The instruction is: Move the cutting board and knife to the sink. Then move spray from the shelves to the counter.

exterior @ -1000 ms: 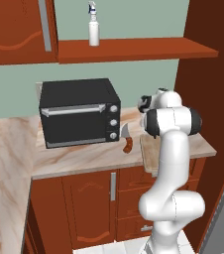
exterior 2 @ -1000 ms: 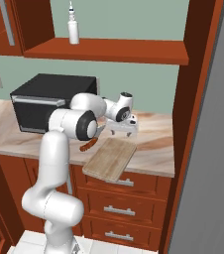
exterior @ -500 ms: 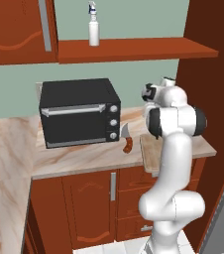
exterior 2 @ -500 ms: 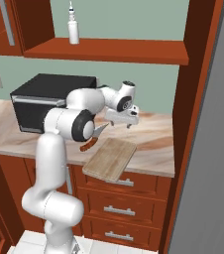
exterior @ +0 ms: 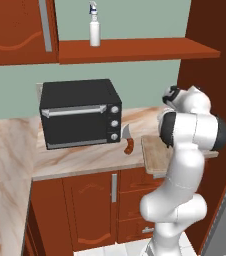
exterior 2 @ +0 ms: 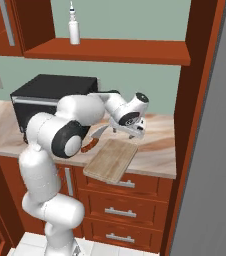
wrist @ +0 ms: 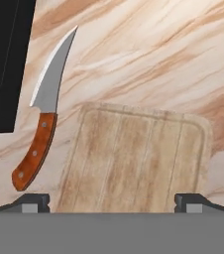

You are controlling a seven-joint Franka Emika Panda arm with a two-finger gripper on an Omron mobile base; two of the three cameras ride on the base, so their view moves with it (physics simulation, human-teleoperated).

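The cutting board [wrist: 134, 158] is a light wooden slab lying on the counter [exterior 2: 157, 145], with its near end jutting over the counter's front edge [exterior 2: 111, 160]. The knife [wrist: 42, 119], with a curved blade and a reddish handle, lies just left of the board, beside the oven [exterior 2: 91, 143]. My gripper [exterior 2: 133, 132] hovers open above the board's far end, pointing down, with nothing between its fingertips [wrist: 32, 201]. The white spray [exterior: 94, 30] stands upright on the shelves [exterior: 135, 50], high above the oven. The sink is out of view.
A black oven [exterior: 80, 112] stands on the counter left of the knife. A tall wooden cabinet side [exterior 2: 190, 100] walls off the counter to the right of the board. Drawers and cabinet doors [exterior: 92, 205] sit below. The counter runs on to the left [exterior: 5, 150].
The hand has swung to the right and now hangs over the board's far end. The jaws stay open. Board, knife and spray have not moved.
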